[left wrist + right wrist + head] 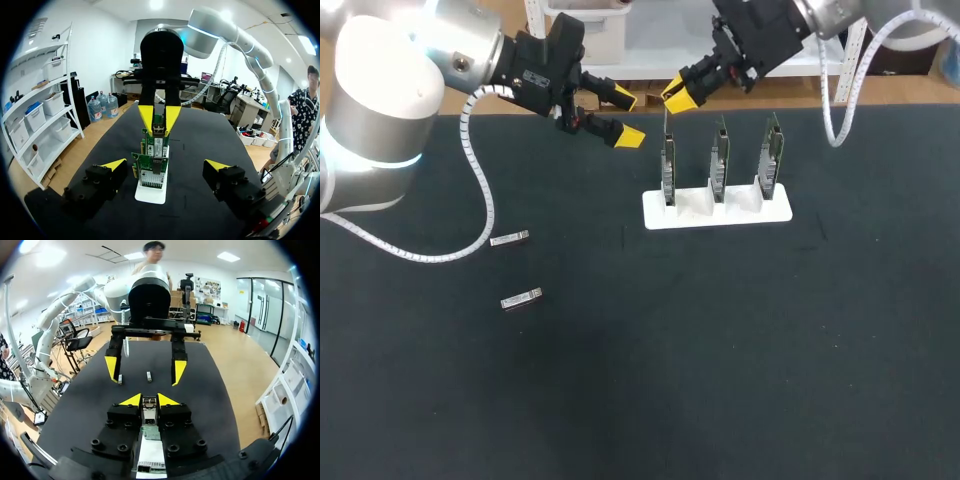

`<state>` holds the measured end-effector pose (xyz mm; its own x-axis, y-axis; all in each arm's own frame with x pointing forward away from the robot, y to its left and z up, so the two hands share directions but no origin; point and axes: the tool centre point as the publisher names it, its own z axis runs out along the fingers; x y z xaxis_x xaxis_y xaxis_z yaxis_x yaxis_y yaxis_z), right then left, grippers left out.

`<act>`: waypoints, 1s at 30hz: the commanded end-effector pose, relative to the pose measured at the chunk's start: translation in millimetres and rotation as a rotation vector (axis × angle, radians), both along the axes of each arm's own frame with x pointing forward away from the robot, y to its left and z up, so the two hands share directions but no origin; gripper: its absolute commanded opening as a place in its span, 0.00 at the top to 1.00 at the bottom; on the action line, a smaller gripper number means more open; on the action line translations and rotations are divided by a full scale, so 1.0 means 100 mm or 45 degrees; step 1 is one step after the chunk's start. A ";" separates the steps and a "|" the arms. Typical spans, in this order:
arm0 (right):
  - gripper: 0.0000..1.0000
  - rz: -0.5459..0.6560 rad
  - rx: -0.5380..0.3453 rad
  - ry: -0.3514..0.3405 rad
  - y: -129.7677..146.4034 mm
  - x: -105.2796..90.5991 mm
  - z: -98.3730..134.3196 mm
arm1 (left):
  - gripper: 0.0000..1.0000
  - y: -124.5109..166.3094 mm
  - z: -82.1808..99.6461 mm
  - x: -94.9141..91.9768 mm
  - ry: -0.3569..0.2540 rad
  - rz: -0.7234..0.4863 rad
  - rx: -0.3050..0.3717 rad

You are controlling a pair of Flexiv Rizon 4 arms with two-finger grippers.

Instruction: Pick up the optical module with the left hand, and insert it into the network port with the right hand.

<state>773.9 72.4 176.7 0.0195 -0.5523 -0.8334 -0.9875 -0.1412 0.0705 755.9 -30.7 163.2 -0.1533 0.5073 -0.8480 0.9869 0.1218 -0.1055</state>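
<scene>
Yellow-tipped right gripper point(149, 400) pinches optical module point(148, 412) — left gripper point(165, 164) gaping.

Head view: the left arm point(380, 90) is cut off by the left edge and the right arm point(840, 15) by the top edge. The three cards point(719, 165) are too small for any detail to be read.

Right wrist view: the right gripper point(149, 400) covers most of the white stand point(150, 460). The optical module point(148, 412) clamped between its fingers shows only one end.

Left wrist view: the front card point(151, 175) largely hides those behind it.
</scene>
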 end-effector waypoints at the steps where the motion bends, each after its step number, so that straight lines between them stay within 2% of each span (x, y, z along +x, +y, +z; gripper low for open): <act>1: 1.00 -0.003 -0.007 -0.005 0.02 0.02 -0.01 | 0.00 -0.01 0.01 0.01 0.006 0.001 0.009; 30: 1.00 0.003 -0.024 -0.031 0.01 -0.03 -0.07 | 0.00 -0.01 0.01 0.01 0.006 0.001 0.009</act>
